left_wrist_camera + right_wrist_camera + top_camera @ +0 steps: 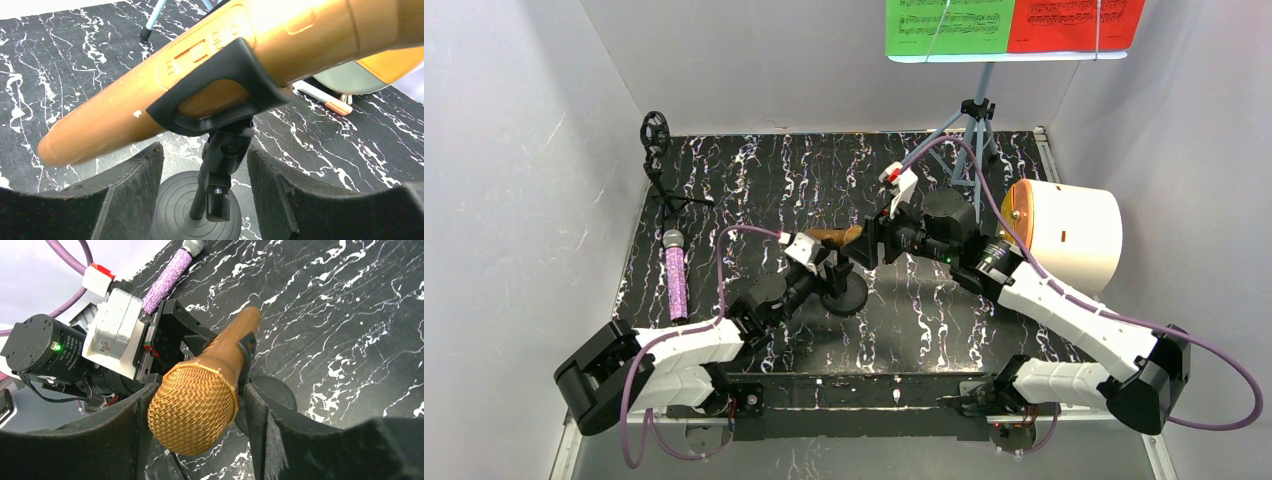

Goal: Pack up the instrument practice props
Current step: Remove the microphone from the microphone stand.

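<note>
The gold microphone (832,236) is resting tilted in the clip (220,107) of a short black stand (226,150) near the middle of the table (754,180). Both arms are meeting at it, probably so that one can steady the stand while the other draws the microphone out. The left gripper (205,165) is straddling the thin stem high up, just below the clip. Its fingers (132,200) are spread, with a gap showing beside the stem, so it is pinching nothing; that high spot looks chosen to stop the stand tipping. The right gripper (200,395) is bracketing the mesh head, one pad on each side. The pads are lying so close to the mesh that I cannot tell whether they are pressing it or only flanking it. The purple glitter microphone (675,280) is lying flat towards the left edge, with a second stand (656,150) behind it. The music rack (976,115) is standing at the back, carrying the green sheet (947,28) and the red sheet (1076,22). Its top is being cut off by the frame. A white tub (1074,235) with an orange lid (1020,210) is lying on its side at the right, perhaps the packing container; its inside is not showing. From above, the grippers are covering most of the gold microphone. A small white and orange stick (320,98) near the tub is too blurred to name.
</note>
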You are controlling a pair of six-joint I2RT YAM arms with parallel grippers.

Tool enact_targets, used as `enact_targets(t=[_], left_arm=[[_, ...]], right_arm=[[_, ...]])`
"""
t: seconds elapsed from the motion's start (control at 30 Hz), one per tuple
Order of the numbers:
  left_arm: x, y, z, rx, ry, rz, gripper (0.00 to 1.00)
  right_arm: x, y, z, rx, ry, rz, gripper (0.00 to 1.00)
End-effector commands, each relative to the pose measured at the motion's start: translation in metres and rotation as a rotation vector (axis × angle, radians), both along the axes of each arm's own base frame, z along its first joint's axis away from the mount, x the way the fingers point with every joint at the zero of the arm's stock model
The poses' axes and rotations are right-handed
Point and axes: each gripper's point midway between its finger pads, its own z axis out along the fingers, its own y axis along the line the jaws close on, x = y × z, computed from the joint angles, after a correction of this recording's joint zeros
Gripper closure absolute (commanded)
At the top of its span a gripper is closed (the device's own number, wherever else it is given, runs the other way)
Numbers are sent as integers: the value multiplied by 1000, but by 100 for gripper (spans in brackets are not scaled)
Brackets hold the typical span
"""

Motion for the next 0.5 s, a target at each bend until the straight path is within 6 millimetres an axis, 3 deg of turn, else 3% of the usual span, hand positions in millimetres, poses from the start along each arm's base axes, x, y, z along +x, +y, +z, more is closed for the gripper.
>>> enact_targets(t=[0.0,0.1,0.2,0.33,0.47], left_arm=[[10,-4,20,-71,-15,34,42],[14,-4,21,-79,-15,52,48],[18,0,22,-88,-11,87,61],[22,9,18,-118,10,144,81],[24,18,14,-137,23,194,92]], right_arm=[[-5,-8,16,24,-8,-7,35],[-12,-9,11,23,7,16,45],[-17,-12,5,14,21,27,56],[-21,-18,-15,-3,43,17,72],[-28,-23,-39,-1,61,20,83]])
